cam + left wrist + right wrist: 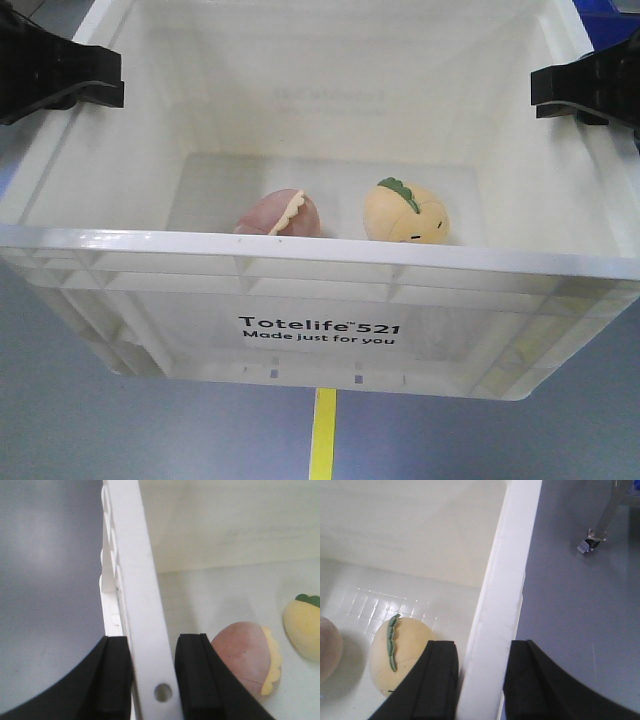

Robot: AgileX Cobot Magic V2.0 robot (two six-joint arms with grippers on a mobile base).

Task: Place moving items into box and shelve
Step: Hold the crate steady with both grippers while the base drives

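Note:
The white box [320,250], printed "Totelife 521", hangs above the grey floor, held by both side rims. My left gripper [100,85] is shut on its left rim [130,555], one black finger [117,677] outside the wall and the other inside. My right gripper [560,95] is shut on the right rim [510,565] in the same way, as its wrist view [482,680] shows. Both moving items lie on the box floor: the pinkish-brown plush [280,213] on the left and the yellow-orange plush with a green leaf [405,212] on the right, a little apart.
A yellow line [324,435] runs along the grey floor under the box. A blue bin corner [610,20] shows at the top right. Outside the right wall a caster wheel on a metal leg [587,545] stands on the floor.

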